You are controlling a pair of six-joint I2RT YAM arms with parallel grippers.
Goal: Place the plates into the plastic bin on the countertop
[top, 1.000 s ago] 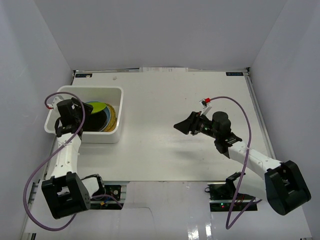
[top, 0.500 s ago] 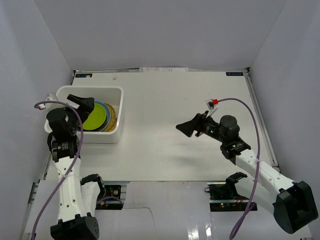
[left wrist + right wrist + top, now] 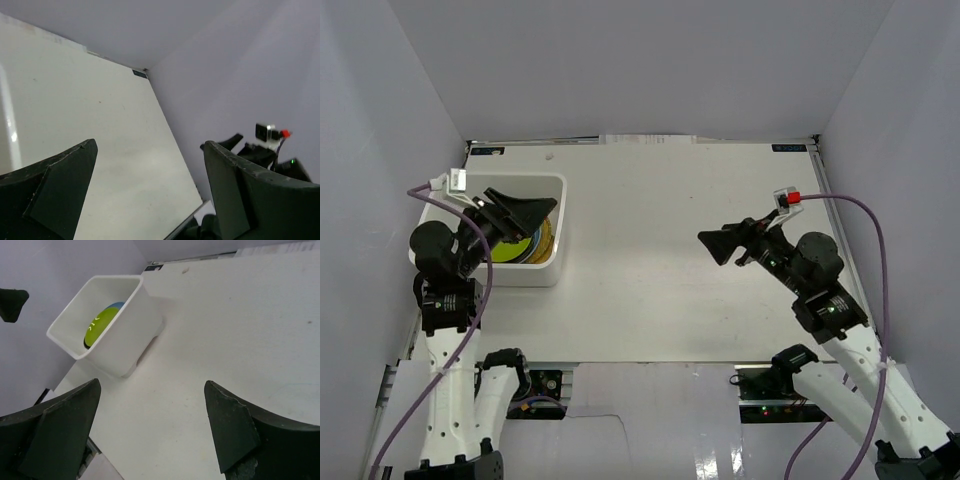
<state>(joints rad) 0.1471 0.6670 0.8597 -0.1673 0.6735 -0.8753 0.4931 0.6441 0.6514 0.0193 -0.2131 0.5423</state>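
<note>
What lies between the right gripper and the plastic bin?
Only bare countertop separates right gripper from plastic bin; top and right wrist views show it.

The white plastic bin [image 3: 558, 215], a rectangular tub with rounded corners, a flared rim and sloped sides, stands upright on the left rear part of the flat white worktop [image 3: 670, 190], near its left edge. The plates lie stacked inside it, tilted against one wall. A lime green plate [image 3: 101, 321] is uppermost, the rim of a light blue plate [image 3: 117, 305] shows behind it, and a yellow-brown patterned plate [image 3: 546, 234] peeks out at the stack's right side.
</note>
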